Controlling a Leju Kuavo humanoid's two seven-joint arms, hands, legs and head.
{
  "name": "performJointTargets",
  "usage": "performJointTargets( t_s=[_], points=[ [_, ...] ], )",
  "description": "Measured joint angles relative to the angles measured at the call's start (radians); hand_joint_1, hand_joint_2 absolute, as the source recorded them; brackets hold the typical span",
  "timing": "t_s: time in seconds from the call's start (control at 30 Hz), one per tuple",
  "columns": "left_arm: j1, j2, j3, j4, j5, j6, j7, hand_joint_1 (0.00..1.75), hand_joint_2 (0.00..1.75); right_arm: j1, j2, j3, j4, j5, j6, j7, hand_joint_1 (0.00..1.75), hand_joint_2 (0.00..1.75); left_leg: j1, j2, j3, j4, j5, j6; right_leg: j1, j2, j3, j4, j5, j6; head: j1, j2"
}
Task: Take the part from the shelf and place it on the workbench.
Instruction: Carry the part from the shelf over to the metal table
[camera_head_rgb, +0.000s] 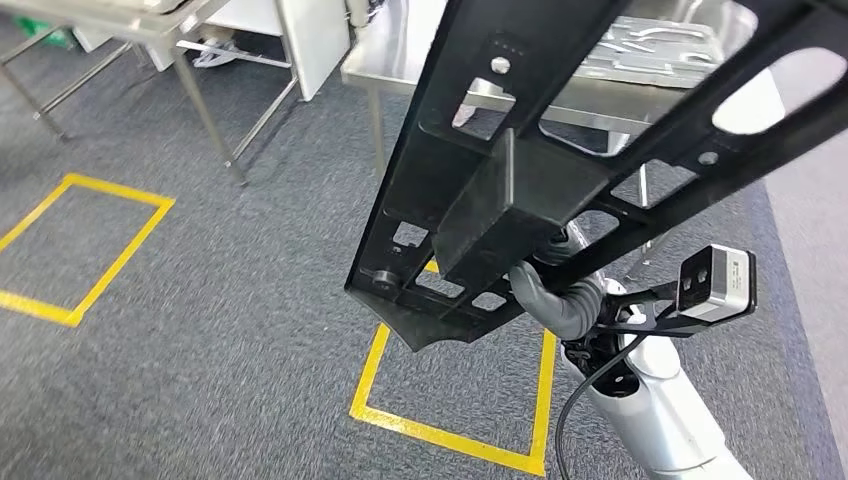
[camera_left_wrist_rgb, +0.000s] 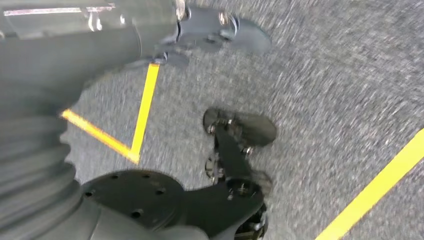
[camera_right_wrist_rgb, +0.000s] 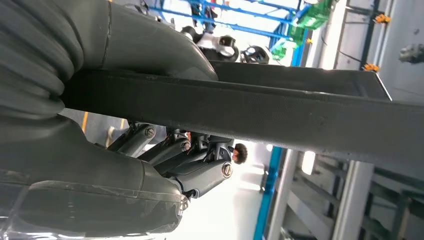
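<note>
The part (camera_head_rgb: 500, 200) is a long black metal frame with cut-out openings and a box-shaped block at its middle. My right hand (camera_head_rgb: 560, 295) grips it from below and holds it high over the carpet, tilted up toward the steel workbench (camera_head_rgb: 400, 60) ahead. In the right wrist view the frame's bar (camera_right_wrist_rgb: 250, 110) runs between the thick grey thumb (camera_right_wrist_rgb: 150, 45) on one side and the dark fingers (camera_right_wrist_rgb: 200, 165) on the other. My left hand (camera_left_wrist_rgb: 220, 100) hangs over the floor with its fingers apart, holding nothing.
A shiny metal tray (camera_head_rgb: 660, 50) lies on the workbench. Yellow tape rectangles (camera_head_rgb: 450, 435) (camera_head_rgb: 90, 250) mark the grey carpet. Another steel table's legs (camera_head_rgb: 205, 110) stand at the far left. Blue racking (camera_right_wrist_rgb: 270, 200) rises behind the right hand.
</note>
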Motion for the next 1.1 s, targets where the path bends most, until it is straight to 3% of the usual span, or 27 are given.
performJointTargets(
  t_s=[0.03, 0.1, 0.17, 0.23, 0.27, 0.3, 0.33, 0.37, 0.4, 0.47, 0.53, 0.6, 0.63, 0.7, 0.77, 0.8, 0.83, 0.87, 0.9, 0.97, 1.03, 1.1],
  points=[
    [0.000, 0.000, 0.000, 0.000, -0.001, 0.000, 0.000, 0.00, 1.75, 0.001, 0.000, -0.001, 0.000, 0.001, 0.003, -0.003, 1.75, 1.75, -0.002, 0.008, 0.003, -0.001, -0.003, -0.006, 0.004, 0.000, 0.001, -0.007, -0.003, -0.005, 0.000, 0.000],
    [-0.001, 0.000, -0.001, 0.000, -0.003, 0.000, 0.000, 0.00, 1.75, 0.006, -0.002, -0.005, 0.000, 0.001, 0.010, -0.010, 1.75, 1.75, -0.002, 0.021, 0.007, -0.002, -0.008, -0.018, 0.003, 0.021, -0.001, -0.007, -0.001, -0.014, -0.001, 0.000],
    [-0.002, 0.000, -0.001, 0.000, -0.005, 0.000, 0.000, 0.00, 1.75, 0.008, -0.003, -0.009, 0.001, 0.001, 0.015, -0.016, 1.75, 1.75, 0.001, -0.008, -0.004, 0.032, -0.035, -0.027, -0.002, 0.041, 0.002, -0.011, 0.001, -0.025, -0.003, 0.000],
    [0.000, 0.000, -0.002, 0.000, -0.005, 0.000, 0.000, 0.00, 1.75, 0.009, -0.003, -0.011, 0.003, 0.001, 0.018, -0.018, 1.75, 1.75, 0.004, -0.055, -0.056, 0.146, -0.096, -0.030, -0.003, 0.061, 0.003, -0.014, 0.002, -0.034, -0.008, 0.000],
    [0.002, 0.000, -0.002, 0.000, -0.005, 0.000, 0.001, 0.00, 1.75, 0.012, -0.002, -0.011, 0.004, 0.001, 0.020, -0.019, 1.75, 1.75, 0.004, -0.067, -0.093, 0.219, -0.126, -0.030, -0.001, 0.072, 0.003, -0.013, 0.001, -0.037, -0.009, 0.000],
    [0.004, 0.000, -0.002, 0.000, -0.005, 0.000, 0.002, 0.00, 1.75, 0.015, -0.002, -0.011, 0.006, 0.001, 0.022, -0.019, 1.75, 1.75, 0.004, -0.072, -0.123, 0.274, -0.141, -0.030, 0.001, 0.085, 0.004, -0.013, 0.001, -0.038, -0.010, 0.000],
    [0.005, 0.000, -0.002, 0.000, -0.005, 0.000, 0.002, 0.00, 1.75, 0.018, -0.002, -0.011, 0.008, 0.001, 0.024, -0.019, 1.75, 1.75, 0.003, -0.075, -0.139, 0.297, -0.135, -0.028, 0.003, 0.099, 0.005, -0.012, 0.000, -0.039, -0.010, 0.000],
    [0.005, 0.000, -0.002, 0.000, -0.005, 0.000, 0.002, 0.00, 1.75, 0.020, -0.002, -0.011, 0.009, 0.001, 0.026, -0.019, 1.75, 1.75, 0.003, -0.077, -0.136, 0.278, -0.109, -0.025, 0.004, 0.113, 0.007, -0.011, 0.000, -0.039, -0.010, 0.000],
    [0.005, 0.000, -0.002, 0.000, -0.005, -0.003, 0.002, 0.00, 1.75, 0.021, -0.002, -0.011, 0.010, 0.002, 0.028, -0.019, 1.75, 1.75, 0.003, -0.084, -0.117, 0.223, -0.068, -0.021, 0.005, 0.127, 0.009, -0.010, -0.002, -0.039, -0.010, 0.000],
    [0.006, 0.002, -0.002, 0.000, -0.006, -0.012, 0.002, 0.00, 1.75, 0.021, -0.002, -0.011, 0.010, 0.010, 0.030, -0.019, 1.75, 1.75, 0.004, -0.122, -0.063, 0.085, -0.001, -0.009, 0.006, 0.152, 0.011, -0.006, -0.005, -0.035, -0.009, 0.000],
    [0.006, 0.005, -0.002, 0.000, -0.009, -0.023, 0.002, 0.00, 1.75, 0.025, -0.001, -0.011, 0.010, 0.025, 0.030, -0.019, 1.75, 1.75, 0.002, -0.150, -0.035, 0.019, 0.016, 0.000, 0.003, 0.171, 0.006, -0.003, -0.006, -0.025, -0.010, 0.000],
    [0.004, 0.006, -0.003, 0.000, -0.010, -0.031, 0.002, 0.00, 1.75, 0.029, 0.001, -0.013, 0.010, 0.035, 0.028, -0.018, 1.75, 1.75, 0.000, -0.142, -0.030, 0.012, 0.015, 0.006, -0.001, 0.183, 0.002, -0.005, -0.004, -0.012, -0.011, 0.000],
    [0.002, 0.006, -0.004, 0.000, -0.011, -0.035, 0.002, 0.00, 1.75, 0.030, 0.001, -0.015, 0.010, 0.037, 0.027, -0.018, 1.75, 1.75, 0.002, -0.136, -0.027, 0.006, 0.017, 0.012, 0.000, 0.174, 0.000, 0.000, -0.007, -0.006, -0.011, 0.000],
    [0.000, 0.007, -0.006, 0.000, -0.011, -0.040, 0.000, 0.00, 1.75, 0.028, 0.000, -0.019, 0.010, 0.040, 0.027, -0.018, 1.75, 1.75, 0.007, -0.123, -0.020, -0.005, 0.020, 0.023, 0.002, 0.126, -0.029, 0.058, -0.041, 0.004, -0.007, 0.000],
    [0.002, 0.008, -0.008, 0.000, -0.013, -0.045, -0.004, 0.00, 1.75, 0.026, 0.000, -0.023, 0.011, 0.041, 0.027, -0.017, 1.75, 1.75, 0.006, -0.111, -0.016, -0.007, 0.016, 0.028, -0.003, 0.082, -0.096, 0.188, -0.098, 0.012, -0.002, 0.000],
    [0.004, 0.009, -0.009, 0.000, -0.014, -0.048, -0.005, 0.00, 1.75, 0.026, 0.000, -0.023, 0.012, 0.042, 0.027, -0.017, 1.75, 1.75, 0.005, -0.105, -0.015, -0.006, 0.013, 0.027, -0.006, 0.075, -0.130, 0.249, -0.116, 0.016, -0.002, 0.000],
    [0.005, 0.009, -0.010, 0.000, -0.015, -0.050, -0.006, 0.00, 1.75, 0.026, 0.001, -0.024, 0.013, 0.042, 0.027, -0.017, 1.75, 1.75, 0.005, -0.100, -0.012, -0.006, 0.010, 0.026, -0.010, 0.072, -0.148, 0.279, -0.116, 0.018, -0.002, 0.000],
    [0.006, 0.009, -0.011, 0.000, -0.015, -0.052, -0.007, 0.00, 1.75, 0.026, 0.001, -0.024, 0.014, 0.043, 0.027, -0.016, 1.75, 1.75, 0.006, -0.095, -0.007, -0.006, 0.006, 0.023, -0.013, 0.070, -0.146, 0.268, -0.096, 0.020, -0.002, 0.000],
    [0.006, 0.009, -0.012, 0.000, -0.015, -0.052, -0.008, 0.00, 1.75, 0.026, 0.000, -0.025, 0.014, 0.043, 0.027, -0.016, 1.75, 1.75, 0.006, -0.092, 0.000, -0.006, 0.002, 0.021, -0.015, 0.068, -0.122, 0.218, -0.061, 0.020, -0.002, 0.000],
    [0.005, 0.009, -0.015, 0.000, -0.016, -0.054, -0.009, 0.00, 1.75, 0.025, 0.000, -0.028, 0.014, 0.044, 0.027, -0.016, 1.75, 1.75, 0.004, -0.087, 0.014, -0.005, -0.010, 0.012, -0.014, 0.059, -0.050, 0.075, 0.001, 0.016, -0.002, 0.000],
    [0.003, 0.009, -0.018, 0.000, -0.017, -0.054, -0.009, 0.00, 1.75, 0.024, 0.001, -0.029, 0.015, 0.044, 0.027, -0.016, 1.75, 1.75, 0.002, -0.083, 0.021, -0.007, -0.020, 0.000, -0.008, 0.055, -0.012, 0.001, 0.011, 0.005, -0.003, 0.000],
    [0.001, 0.009, -0.019, 0.000, -0.017, -0.054, -0.010, 0.00, 1.75, 0.025, 0.000, -0.030, 0.016, 0.044, 0.028, -0.016, 1.75, 1.75, 0.001, -0.080, 0.029, -0.013, -0.027, -0.013, -0.004, 0.058, -0.006, -0.005, -0.002, -0.007, -0.003, 0.000]
  ],
)
